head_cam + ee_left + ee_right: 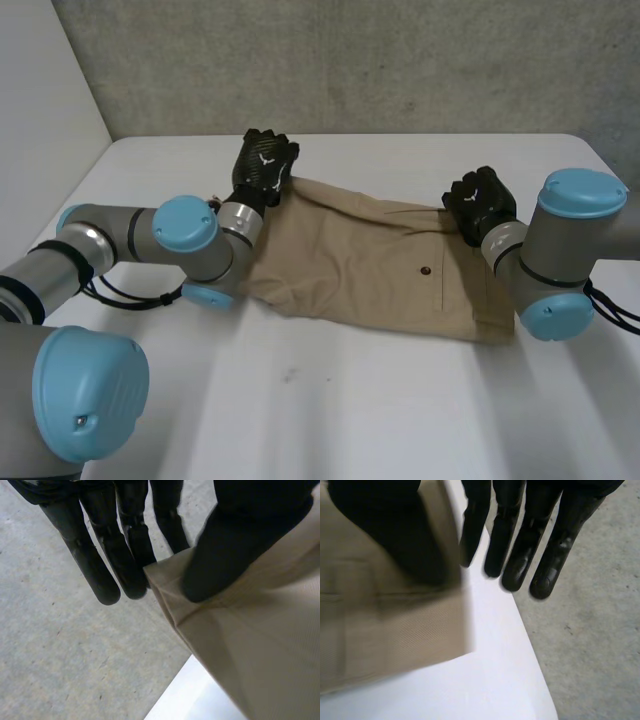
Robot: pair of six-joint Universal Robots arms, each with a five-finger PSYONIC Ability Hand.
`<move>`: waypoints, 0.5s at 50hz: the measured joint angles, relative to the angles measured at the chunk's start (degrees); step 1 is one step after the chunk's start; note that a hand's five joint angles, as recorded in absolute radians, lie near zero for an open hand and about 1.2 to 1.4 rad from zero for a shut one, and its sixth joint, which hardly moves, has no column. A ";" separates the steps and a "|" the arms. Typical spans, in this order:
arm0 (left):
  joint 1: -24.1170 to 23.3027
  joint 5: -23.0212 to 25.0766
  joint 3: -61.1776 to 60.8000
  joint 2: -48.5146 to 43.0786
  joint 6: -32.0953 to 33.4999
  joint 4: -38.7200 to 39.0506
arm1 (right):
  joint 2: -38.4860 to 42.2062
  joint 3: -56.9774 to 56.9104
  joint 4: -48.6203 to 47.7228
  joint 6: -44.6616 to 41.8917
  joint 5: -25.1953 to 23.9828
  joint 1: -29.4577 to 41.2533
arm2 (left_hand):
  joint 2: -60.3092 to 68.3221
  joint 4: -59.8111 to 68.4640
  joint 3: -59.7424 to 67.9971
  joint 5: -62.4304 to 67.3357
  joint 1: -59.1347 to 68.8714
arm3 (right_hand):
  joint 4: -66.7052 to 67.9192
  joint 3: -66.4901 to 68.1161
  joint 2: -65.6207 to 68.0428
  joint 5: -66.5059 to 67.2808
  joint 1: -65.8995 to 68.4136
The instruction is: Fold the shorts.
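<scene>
The tan cotton shorts (370, 265) lie flat on the white worktop (330, 420). I judge them already halved leg on leg, with a crosswise fold left. My black left hand (265, 165) pinches their far hem corner and my right hand (482, 203) pinches their far waistband corner.

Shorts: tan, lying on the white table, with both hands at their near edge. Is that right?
No. The head view shows the left hand and the right hand at the far edge of the shorts, one at each end. The rest holds: tan, lying on the white table.
</scene>
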 measured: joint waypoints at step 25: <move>-2.10 -5.15 -40.01 38.66 -3.16 2.96 | -28.45 13.54 11.84 29.27 0.39 -0.94 | -43.12 -44.30 -43.21 -41.16 -39.36 | -35.04 -34.81 -34.52 -36.05 -27.20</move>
